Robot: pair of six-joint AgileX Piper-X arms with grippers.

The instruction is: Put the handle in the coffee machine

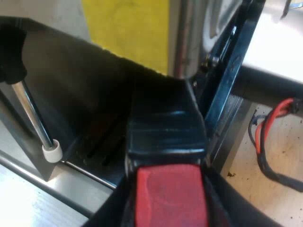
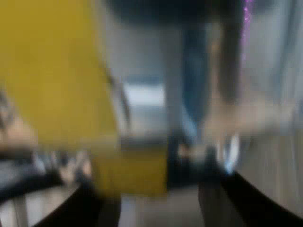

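– while the left gripper (image 1: 168, 205) clamps the handle (image 1: 165, 137) at its red end, which way does it lie?
– long axis straight ahead of the fingers, toward the espresso machine (image 1: 71, 94). the left arm is nearer; the right gripper (image 2: 170, 208) is spread wide and holds nothing.

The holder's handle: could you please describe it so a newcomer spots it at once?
Find the espresso machine's front, above its slotted drip tray. The handle is glossy black and alone ends in red, unlike the thin steel wand nearby.
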